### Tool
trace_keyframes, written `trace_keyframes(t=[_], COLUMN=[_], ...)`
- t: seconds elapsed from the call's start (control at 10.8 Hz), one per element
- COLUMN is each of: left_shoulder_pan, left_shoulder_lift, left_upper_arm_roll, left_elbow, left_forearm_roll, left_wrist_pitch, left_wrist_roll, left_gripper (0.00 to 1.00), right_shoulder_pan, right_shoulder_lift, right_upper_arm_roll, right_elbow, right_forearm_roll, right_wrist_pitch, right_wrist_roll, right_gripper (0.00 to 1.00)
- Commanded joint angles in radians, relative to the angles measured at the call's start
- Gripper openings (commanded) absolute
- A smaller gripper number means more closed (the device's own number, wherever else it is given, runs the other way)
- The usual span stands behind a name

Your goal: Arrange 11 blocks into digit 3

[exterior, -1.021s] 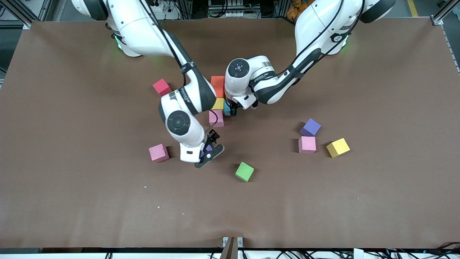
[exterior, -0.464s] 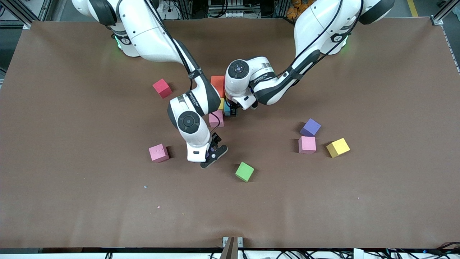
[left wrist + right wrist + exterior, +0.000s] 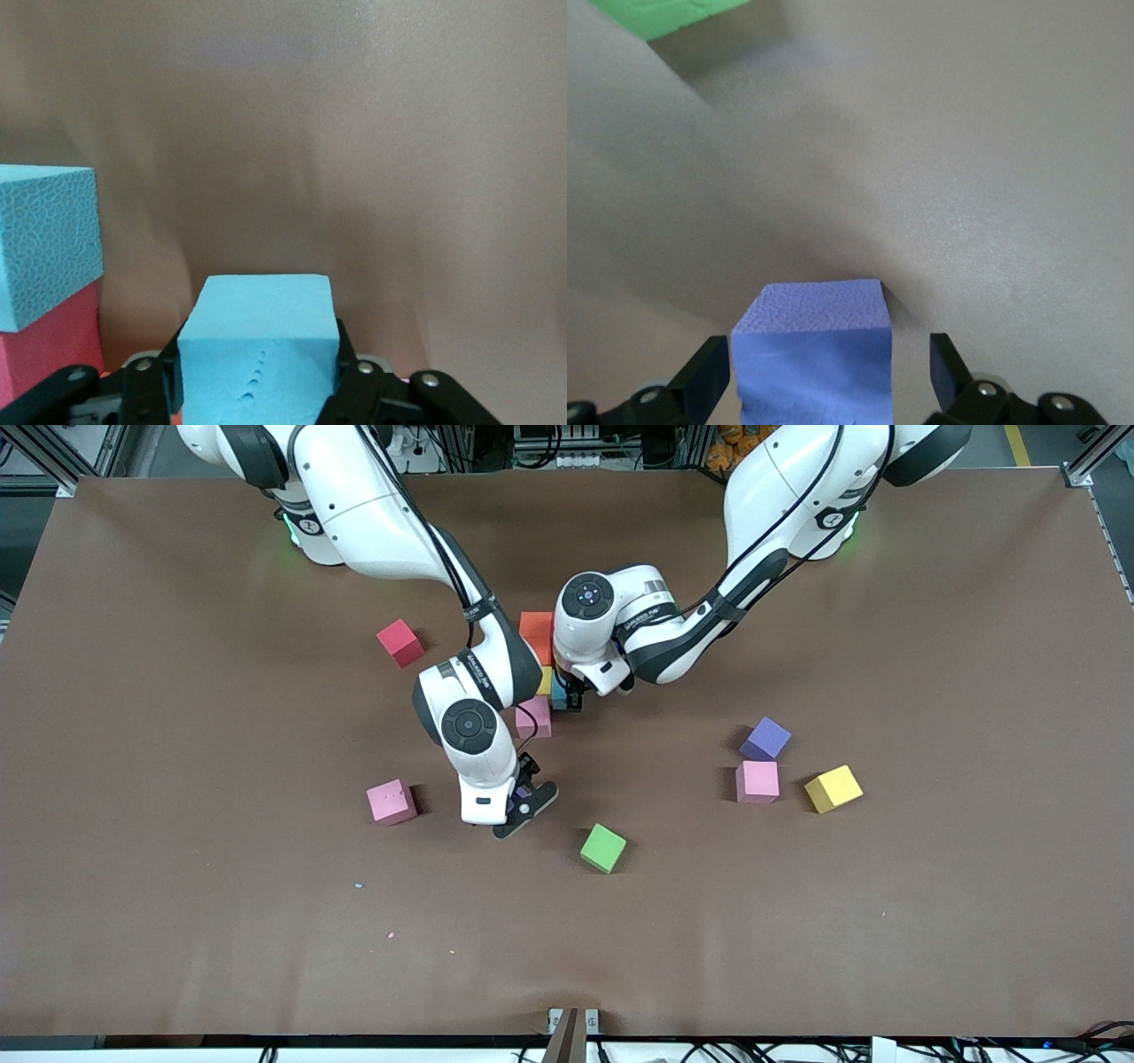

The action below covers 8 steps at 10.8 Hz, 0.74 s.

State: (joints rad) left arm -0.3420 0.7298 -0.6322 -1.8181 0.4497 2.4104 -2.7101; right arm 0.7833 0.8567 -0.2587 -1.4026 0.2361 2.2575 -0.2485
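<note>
Purple block [image 3: 812, 354] sits flat, square between open right gripper [image 3: 818, 376] fingers

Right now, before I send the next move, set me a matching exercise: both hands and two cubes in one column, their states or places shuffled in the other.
Things
1. left hand
2. right hand
3. green cube
4. red block

States or places
A. open around a purple block
B. on the table, nearest the front camera of all the cubes
C. shut on a light blue block
D. alone on the table, toward the right arm's end

Pairs: 1-C, 2-A, 3-B, 4-D
</note>
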Motion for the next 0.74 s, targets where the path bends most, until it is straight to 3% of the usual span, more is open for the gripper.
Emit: trace_keyframes(t=[0.0,0.09,0.19,0.37,0.46,0.56,0.65], left_shoulder_pan=[-0.017,-0.017,-0.018,-0.018,-0.014,-0.018,-0.026], left_shoulder_lift=[0.007,0.007,0.008,0.011,0.011,0.017,0.017], left_upper_arm_roll=[0.006,0.006,0.006,0.006,0.008,0.008,0.008], left_elbow=[0.016,0.017,0.017,0.017,0.017,0.017,0.017], left_forearm_roll=[0.007,0.007,0.007,0.007,-0.002,0.009,0.011], left_wrist_pitch=[0.006,0.006,0.006,0.006,0.007,0.01,0.01], left_wrist_roll=[-0.046,-0.046,-0.046,-0.046,-0.048,-0.049,-0.059], left_gripper=[0.0,0.0,0.0,0.0,0.19,0.99,1.0], right_shoulder_pan=[-0.003,-0.006,-0.01,-0.019,-0.035,-0.056,-0.084], right_shoulder_lift=[0.008,0.008,0.008,-0.001,-0.008,-0.018,-0.018], right_upper_arm_roll=[0.001,0.001,0.001,-0.001,-0.001,-0.001,-0.001], right_elbow=[0.002,0.002,0.002,0.014,0.025,0.042,0.068], right_forearm_roll=[-0.017,-0.017,-0.015,-0.003,-0.003,-0.001,-0.003], right_wrist_pitch=[0.004,0.004,0.004,-0.009,-0.012,-0.022,-0.044], right_wrist_roll=[-0.008,-0.003,0.0,0.003,0.005,0.005,0.005], right_gripper=[0.85,0.35,0.14,0.14,0.14,0.14,0.14])
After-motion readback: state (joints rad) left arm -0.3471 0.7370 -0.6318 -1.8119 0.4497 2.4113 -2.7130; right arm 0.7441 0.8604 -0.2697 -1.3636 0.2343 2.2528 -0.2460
